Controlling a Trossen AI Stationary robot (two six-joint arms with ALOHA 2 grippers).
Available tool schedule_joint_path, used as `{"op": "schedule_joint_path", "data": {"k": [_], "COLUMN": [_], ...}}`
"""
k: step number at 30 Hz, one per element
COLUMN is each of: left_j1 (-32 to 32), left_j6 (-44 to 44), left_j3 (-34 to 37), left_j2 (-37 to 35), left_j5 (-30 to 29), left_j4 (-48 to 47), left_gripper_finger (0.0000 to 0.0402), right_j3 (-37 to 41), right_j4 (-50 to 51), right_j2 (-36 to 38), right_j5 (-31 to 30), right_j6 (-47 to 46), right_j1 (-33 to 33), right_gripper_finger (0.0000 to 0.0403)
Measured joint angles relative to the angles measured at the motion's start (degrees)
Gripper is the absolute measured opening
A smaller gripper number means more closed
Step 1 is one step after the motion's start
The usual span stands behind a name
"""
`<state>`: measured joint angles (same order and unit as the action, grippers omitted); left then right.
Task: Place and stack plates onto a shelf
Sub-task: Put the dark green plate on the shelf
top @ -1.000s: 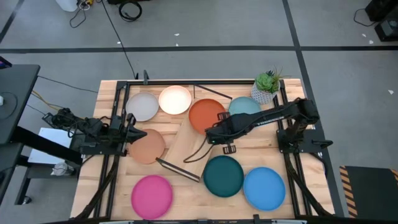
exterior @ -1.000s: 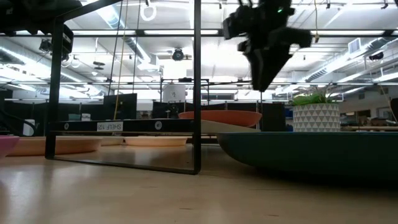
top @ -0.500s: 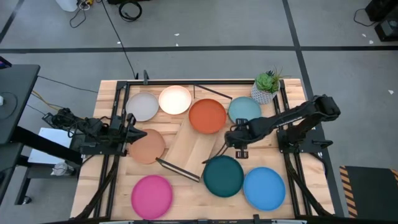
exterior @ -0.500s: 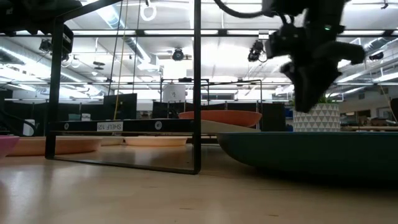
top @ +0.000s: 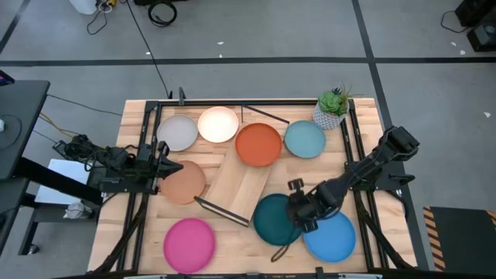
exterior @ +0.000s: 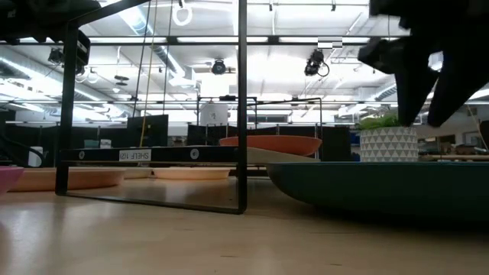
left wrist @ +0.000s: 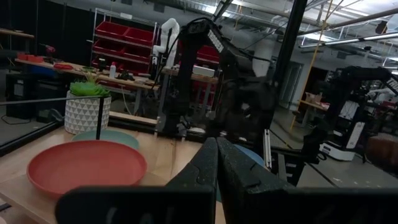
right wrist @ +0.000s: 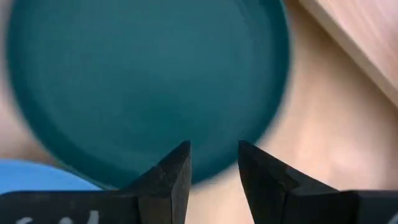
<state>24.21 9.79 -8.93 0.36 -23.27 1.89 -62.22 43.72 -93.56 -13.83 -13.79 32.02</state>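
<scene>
The slatted wooden desk (top: 364,108) is carrying everything; the shelf (top: 239,182), its light board lying askew in the middle with the thin black frame around it, is holding only the orange plate so far, so the stacking is judged to be at its very beginning; the other seven plates are lying loose around it: grey plate (top: 178,132), cream plate and light blue plate (top: 304,139) along the far side, tan plate (top: 184,183) just beside the shelf's left end, pink plate (top: 189,242), dark teal plate (top: 271,223) and bright blue plate (top: 335,240) along the near edge; a potted plant (top: 332,108) is standing at the far right corner.

The right arm is the one moving; over the last second it has been swinging away from the orange plate, past the shelf's right end, and is now coming down over the near side; the right tool (top: 304,211) is hanging at the seam where the dark teal plate and the bright blue plate meet, its jaws parted and empty, the teal rim showing just ahead of its fingers (right wrist: 176,174); that suggests the teal plate is the next pick, with the rim grab being the delicate part.

The left tool (top: 161,157) is waiting at the desk's left side by the tan plate, its fingers (left wrist: 211,163) pressed together on nothing.
</scene>
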Motion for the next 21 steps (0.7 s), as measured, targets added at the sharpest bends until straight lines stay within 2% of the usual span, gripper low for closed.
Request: {"op": "schedule_joint_path", "data": {"k": [4, 8, 13, 21], "left_j1": [0.0, 0.0, -0.02, -0.02], "left_j6": [0.01, -0.06, -3.82, -4.16], "left_j3": [0.0, 0.0, 0.0, 0.0], "left_j2": [0.0, 0.0, 0.02, -0.02], "left_j5": [0.0, 0.0, -0.03, -0.04], "left_j4": [0.0, 0.05, 1.67, 1.99], "left_gripper_finger": [0.0007, 0.0007, 0.0007, 0.0007], "right_j3": [-0.15, -0.15, -0.14, -4.17], "right_j4": [-10.32, -15.29, -17.79, -16.24], "right_j2": [-0.86, -3.63, -7.39, -13.45], "right_j5": [3.52, 4.53, 4.25, 2.61], "right_j6": [2.98, 3.46, 0.84, -0.14], "right_j1": [3.52, 7.25, 11.2, 12.89], "right_gripper_finger": [0.0137, 0.0137, 0.0137, 0.0137]}}
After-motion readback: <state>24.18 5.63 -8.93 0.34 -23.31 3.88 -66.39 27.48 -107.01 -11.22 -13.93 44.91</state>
